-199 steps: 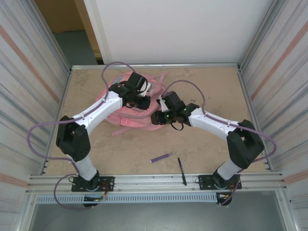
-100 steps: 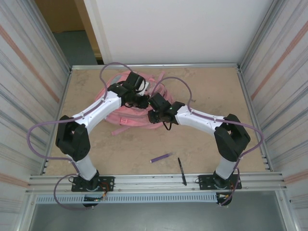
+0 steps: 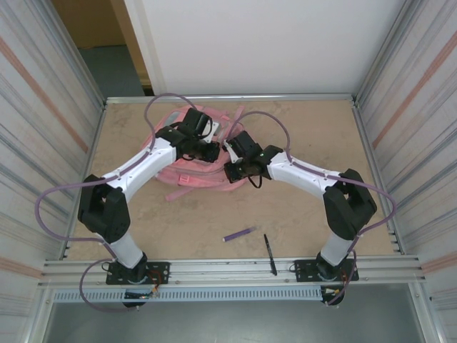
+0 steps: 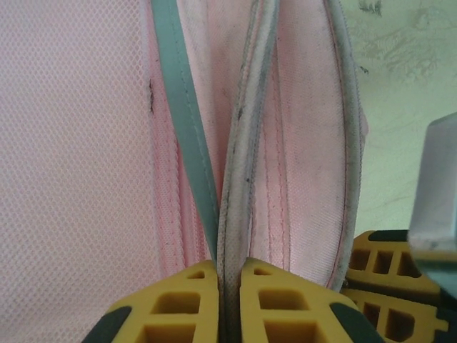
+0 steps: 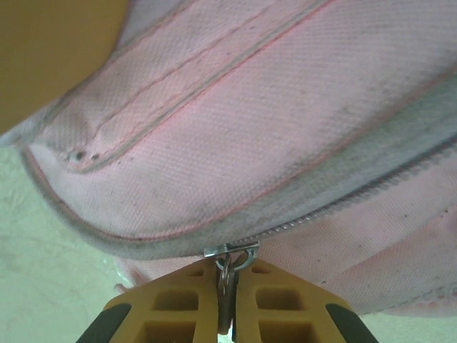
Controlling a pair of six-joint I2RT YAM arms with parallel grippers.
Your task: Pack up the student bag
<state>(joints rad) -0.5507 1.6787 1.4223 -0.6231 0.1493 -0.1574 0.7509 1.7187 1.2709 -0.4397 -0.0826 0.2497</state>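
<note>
Now left hand (image 4: pixel 230 286) is clamping shut on a piped seam (image 4: pixel 241 171) of the student bag (image 3: pixel 189 177), lying far-middle on the table (image 3: pixel 307 214). Right hand (image 5: pixel 227 289) is pinching its zip pull (image 5: pixel 228 257). Fabric is looking soft, floppy and light, so gripping seam and pull is probably working best.

Top external camera high at the near edge, looking down over the table (image 3: pixel 300 207), left wrist camera close against the student bag (image 4: pixel 71 143), facing along its piping (image 4: pixel 243 143), right wrist camera close at its zip pull (image 5: pixel 228 268), bag shared by all views.
</note>
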